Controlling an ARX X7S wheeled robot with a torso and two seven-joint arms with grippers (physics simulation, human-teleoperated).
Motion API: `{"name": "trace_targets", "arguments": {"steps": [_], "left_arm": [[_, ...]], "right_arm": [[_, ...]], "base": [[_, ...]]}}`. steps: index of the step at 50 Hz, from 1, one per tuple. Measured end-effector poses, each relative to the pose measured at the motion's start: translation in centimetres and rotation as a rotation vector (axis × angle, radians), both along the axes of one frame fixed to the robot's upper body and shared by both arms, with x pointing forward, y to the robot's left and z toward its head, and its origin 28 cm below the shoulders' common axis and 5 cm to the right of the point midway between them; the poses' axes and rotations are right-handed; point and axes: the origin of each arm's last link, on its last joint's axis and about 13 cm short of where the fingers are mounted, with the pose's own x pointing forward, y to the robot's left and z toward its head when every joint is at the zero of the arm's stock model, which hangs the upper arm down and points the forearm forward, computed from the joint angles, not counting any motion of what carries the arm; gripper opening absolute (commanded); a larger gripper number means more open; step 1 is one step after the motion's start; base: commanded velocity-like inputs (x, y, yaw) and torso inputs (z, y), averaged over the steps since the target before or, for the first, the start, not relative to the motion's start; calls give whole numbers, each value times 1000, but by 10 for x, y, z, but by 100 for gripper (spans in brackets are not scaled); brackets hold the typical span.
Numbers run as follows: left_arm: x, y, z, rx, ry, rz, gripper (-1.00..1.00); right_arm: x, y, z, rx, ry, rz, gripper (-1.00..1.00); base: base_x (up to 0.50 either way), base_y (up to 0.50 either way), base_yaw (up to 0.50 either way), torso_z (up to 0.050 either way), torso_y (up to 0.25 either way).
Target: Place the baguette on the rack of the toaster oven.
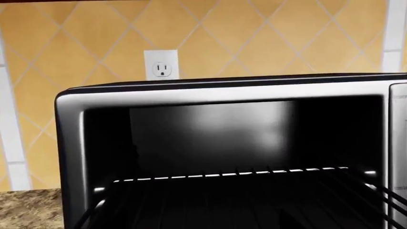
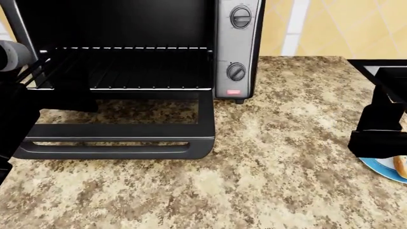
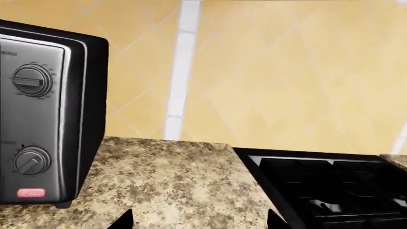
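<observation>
The left arm (image 2: pixel 16 102) is waiting beside the open oven (image 2: pixel 237 47), whose door (image 2: pixel 114 138) is lying down and whose rack (image 2: pixel 149 76) is bare; its pincer is not showing. On the right, the baguette (image 2: pixel 401 167) is resting on a plate (image 2: pixel 380 168) on the counter (image 2: pixel 267 157), under the right arm (image 2: pixel 380 124). Only two dark tips of the right pincer (image 3: pixel 199 220) are showing, standing apart, holding nothing. I judge the grasp is next

We see the toaster oven (image 2: pixel 239 47) cavity open above the rack (image 2: pixel 149 71); its dropped door (image 2: pixel 114 138) lies across the table (image 2: pixel 267 162) in front.
</observation>
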Motion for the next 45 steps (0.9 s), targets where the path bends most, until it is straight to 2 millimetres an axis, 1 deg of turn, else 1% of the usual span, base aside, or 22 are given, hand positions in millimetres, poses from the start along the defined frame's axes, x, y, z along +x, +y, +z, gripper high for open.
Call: {"name": "trace_targets", "arguments": {"steps": [21, 30, 45], "left_arm": [[0, 0, 0, -3, 1, 1, 100], [0, 0, 0, -2, 1, -1, 100], [0, 0, -2, 0, 6, -4, 100]], "right_arm": [[15, -10, -6, 175, 84, -221, 100], [19, -12, -8, 205, 150, -264, 100], [23, -18, -14, 206, 227, -322, 100]], "base": [[0, 0, 0, 0, 0], [0, 0, 0, 0, 0], [0, 0, 0, 0, 0]]}}
